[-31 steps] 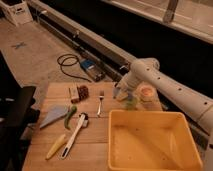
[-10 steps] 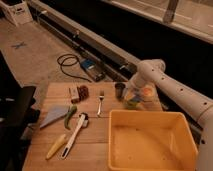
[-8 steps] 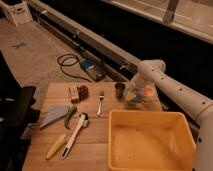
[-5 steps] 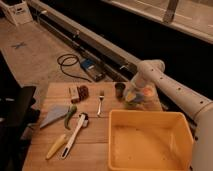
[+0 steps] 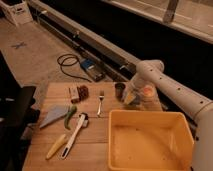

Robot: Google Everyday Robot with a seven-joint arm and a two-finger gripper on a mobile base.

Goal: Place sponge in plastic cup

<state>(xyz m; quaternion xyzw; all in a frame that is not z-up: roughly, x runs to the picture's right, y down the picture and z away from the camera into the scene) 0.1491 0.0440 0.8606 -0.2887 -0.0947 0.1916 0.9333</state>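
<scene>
My gripper [image 5: 130,95] hangs down from the white arm [image 5: 150,70] at the back right of the wooden table. It is right over a small pale green cup [image 5: 128,99], between the dark brown cup [image 5: 120,89] and the orange round dish [image 5: 147,91]. The gripper hides most of the green cup. A blue-grey sponge block shows at the gripper's fingers; I cannot tell whether it is in the gripper or in the cup beneath it.
A large yellow bin [image 5: 150,140] fills the front right. A fork [image 5: 101,102] lies left of the brown cup, with a small pale block with a brown side [image 5: 78,93] further left. A grey-blue triangular cloth [image 5: 54,115], a green utensil [image 5: 70,116], a white brush [image 5: 76,132] and a yellow tool [image 5: 56,146] lie at the front left.
Since the earliest frame the arm and gripper have shifted a little right, onto the green cup. The gripper has also come down a little and opened. The things on the table have stayed put.
</scene>
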